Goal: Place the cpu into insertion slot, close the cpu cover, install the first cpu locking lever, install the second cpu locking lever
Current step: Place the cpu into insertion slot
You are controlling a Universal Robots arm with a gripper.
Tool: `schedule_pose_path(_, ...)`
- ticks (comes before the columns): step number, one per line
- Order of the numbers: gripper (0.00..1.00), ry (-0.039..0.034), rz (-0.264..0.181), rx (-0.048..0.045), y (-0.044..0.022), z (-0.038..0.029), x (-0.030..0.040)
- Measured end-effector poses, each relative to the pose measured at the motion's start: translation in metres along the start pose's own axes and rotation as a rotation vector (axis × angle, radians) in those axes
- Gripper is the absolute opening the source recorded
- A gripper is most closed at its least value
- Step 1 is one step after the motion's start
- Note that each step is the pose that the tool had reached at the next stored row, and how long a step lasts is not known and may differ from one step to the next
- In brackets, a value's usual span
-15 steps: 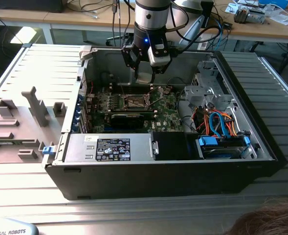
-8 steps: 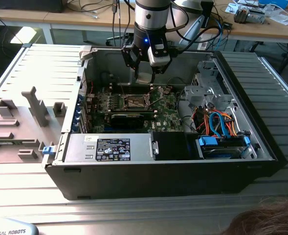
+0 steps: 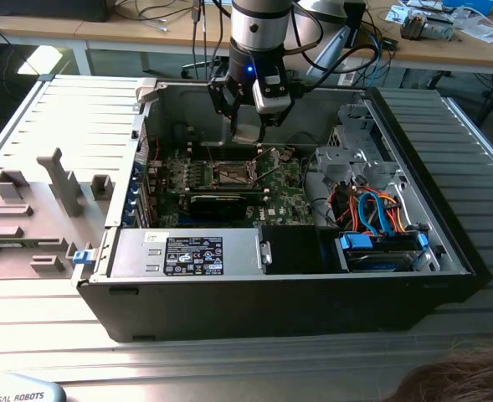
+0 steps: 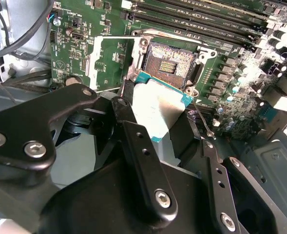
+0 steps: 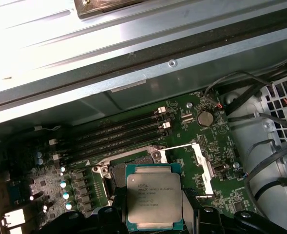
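In the first wrist view the cpu (image 5: 154,195) hides most of the insertion slot (image 5: 117,172) just beyond the gripper (image 5: 154,209), whose fingers clamp the cpu's opposite edges.

Smooth silvery metal cpu (image 5: 154,195), matt black fingers (image 4: 141,156), green circuit board (image 4: 70,53)

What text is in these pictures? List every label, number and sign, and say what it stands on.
Nothing can be quoted with confidence.
The cpu, held in the fingers: dark print lines on its metal top, too small to read.
Black label on the silver box: white print, too small.
Motherboard: white markings, blurred.
Grey part at the exterior view's lower left: lettering cut off by the edge.
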State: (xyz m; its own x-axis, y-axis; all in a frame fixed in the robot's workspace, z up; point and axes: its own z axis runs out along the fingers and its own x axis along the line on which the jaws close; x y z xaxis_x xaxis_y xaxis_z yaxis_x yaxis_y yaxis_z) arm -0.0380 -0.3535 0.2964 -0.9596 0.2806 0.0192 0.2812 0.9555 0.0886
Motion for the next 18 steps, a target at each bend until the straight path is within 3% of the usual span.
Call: schedule_pose_path(18, 0.54, -0.0013, 0.016, -0.0004, 0.0000, 0.0001, 0.0000)
